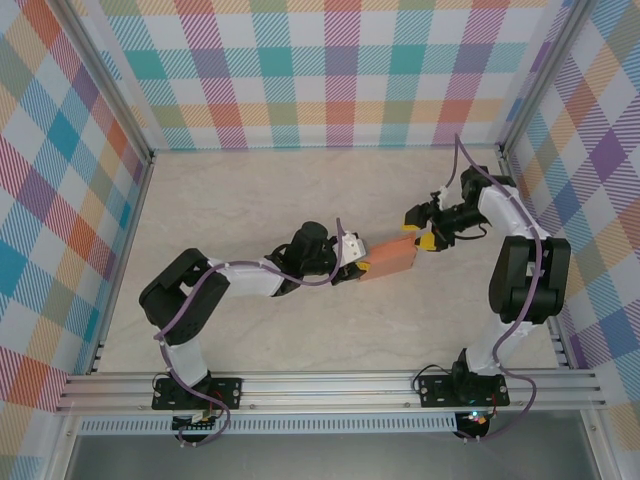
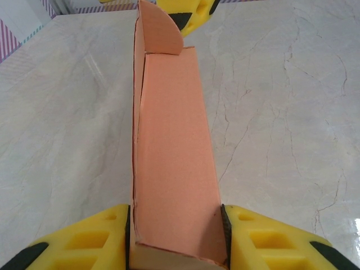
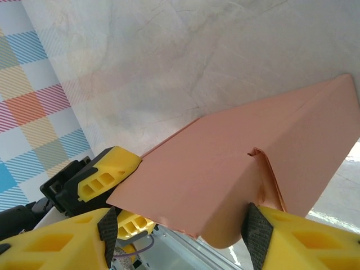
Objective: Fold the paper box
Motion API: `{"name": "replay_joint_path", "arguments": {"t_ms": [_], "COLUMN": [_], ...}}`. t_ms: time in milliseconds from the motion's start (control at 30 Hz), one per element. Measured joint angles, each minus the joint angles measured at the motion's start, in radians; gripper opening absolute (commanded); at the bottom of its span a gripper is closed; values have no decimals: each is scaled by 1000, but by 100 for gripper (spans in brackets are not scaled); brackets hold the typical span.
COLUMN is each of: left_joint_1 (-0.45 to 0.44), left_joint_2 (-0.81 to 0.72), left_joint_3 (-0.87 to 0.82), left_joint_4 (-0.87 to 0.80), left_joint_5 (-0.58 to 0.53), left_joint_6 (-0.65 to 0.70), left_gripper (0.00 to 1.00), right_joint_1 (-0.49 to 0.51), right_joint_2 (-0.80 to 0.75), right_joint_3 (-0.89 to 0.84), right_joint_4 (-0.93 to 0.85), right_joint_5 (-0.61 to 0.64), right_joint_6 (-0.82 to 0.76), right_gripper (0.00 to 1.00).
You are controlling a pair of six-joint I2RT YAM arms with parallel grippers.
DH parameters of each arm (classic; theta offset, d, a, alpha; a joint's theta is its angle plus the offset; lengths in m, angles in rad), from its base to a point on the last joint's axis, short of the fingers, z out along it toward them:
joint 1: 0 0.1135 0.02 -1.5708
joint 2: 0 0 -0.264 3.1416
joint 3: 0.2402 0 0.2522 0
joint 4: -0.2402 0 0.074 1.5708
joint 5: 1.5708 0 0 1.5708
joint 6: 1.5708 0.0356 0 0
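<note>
Top view: paper box (image 1: 388,258) held just 3 o'clock of counter (image 1: 250,200) centre, long axis running 8 o'clock to 2 o'clock. At 8 o'clock end, left tool (image 1: 350,264) clenched on paper box; in left wrist view its yellow fingers (image 2: 95,239) press both long walls. Curved flap (image 2: 160,31) stands up at far end. At 2 o'clock end, right tool (image 1: 421,228) released, jaws spread and straddling that end. In right wrist view, dark pad (image 3: 256,228) lies just beside box wall, other finger apart.
</note>
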Motion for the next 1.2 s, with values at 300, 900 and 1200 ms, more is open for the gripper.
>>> {"name": "replay_joint_path", "arguments": {"t_ms": [300, 900, 1200], "left_joint_1": [0, 0, 0], "left_joint_2": [8, 11, 11], "left_joint_3": [9, 21, 22], "left_joint_4": [0, -21, -23], "left_joint_5": [6, 10, 10], "left_joint_6": [1, 8, 8], "left_gripper": [32, 32, 32], "right_joint_1": [10, 34, -47], "right_joint_2": [-9, -237, -357], "right_joint_3": [1, -56, -170], "right_joint_4": [-37, 70, 218], "right_joint_5": [128, 336, 334], "right_joint_6": [-5, 522, 789], "right_gripper": [62, 69, 63]}}
